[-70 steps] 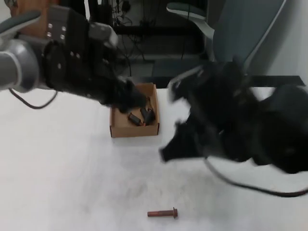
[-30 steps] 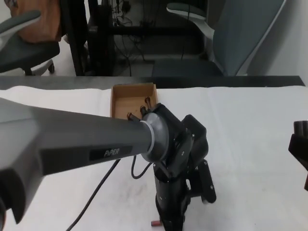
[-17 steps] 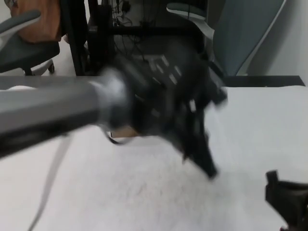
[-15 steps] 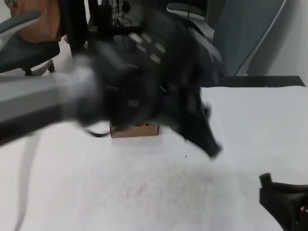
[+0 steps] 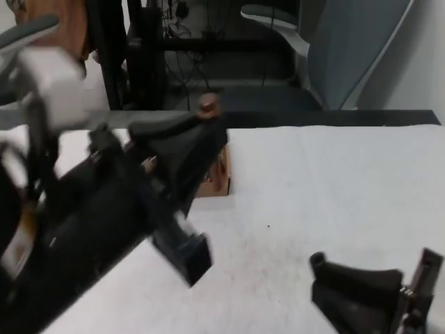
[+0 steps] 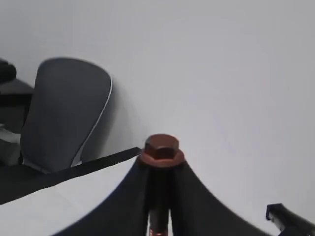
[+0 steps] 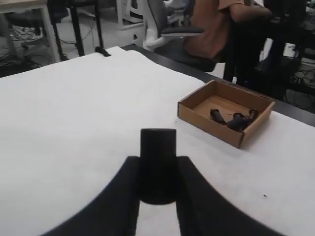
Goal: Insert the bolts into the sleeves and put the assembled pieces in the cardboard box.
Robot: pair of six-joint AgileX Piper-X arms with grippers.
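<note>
My left gripper (image 6: 160,169) is shut on a copper-coloured bolt (image 6: 162,150), whose hex head sticks out past the fingertips. In the high view this gripper (image 5: 202,125) is raised at the left and holds the bolt (image 5: 207,106) in front of the cardboard box (image 5: 222,177). My right gripper (image 7: 158,174) is shut on a black sleeve (image 7: 158,160) that stands upright between its fingers, low over the white bench. That gripper (image 5: 330,278) sits at the front right in the high view. The cardboard box (image 7: 197,115) holds a few dark assembled pieces (image 7: 231,119).
The bench is covered in a white cloth (image 5: 313,181), bare between the box and the right gripper. Office chairs (image 5: 348,49) and desk legs stand behind the bench's far edge. The left arm's body (image 5: 76,236) hides the left half of the bench.
The bolt that lay at the bench front is now held up in the left gripper, which rose and swung left. The right gripper moved in from the right edge.
</note>
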